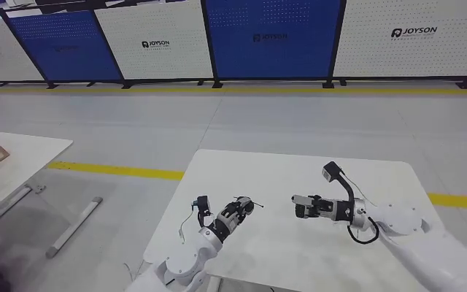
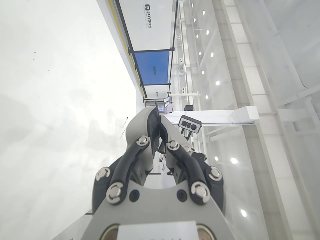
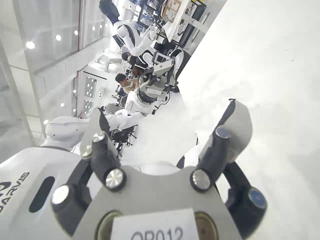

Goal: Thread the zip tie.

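Observation:
Over the white table (image 1: 306, 248) my left gripper (image 1: 245, 205) is shut, its black pads (image 2: 156, 123) pressed together. A thin black zip tie (image 1: 257, 204) sticks out of its tip toward the right arm; in the left wrist view it is a fine dark line (image 2: 123, 129) beside one finger. My right gripper (image 1: 298, 206) faces it from a short way off, a gap of table between them. It is open, with its two fingers (image 3: 236, 116) wide apart and nothing between them (image 3: 167, 116).
Both arms hang over the front half of the table; its far edge (image 1: 292, 153) and left edge (image 1: 171, 212) drop to grey floor. A second white table (image 1: 25, 157) stands off to the left. Blue and white partition panels (image 1: 270, 36) line the back.

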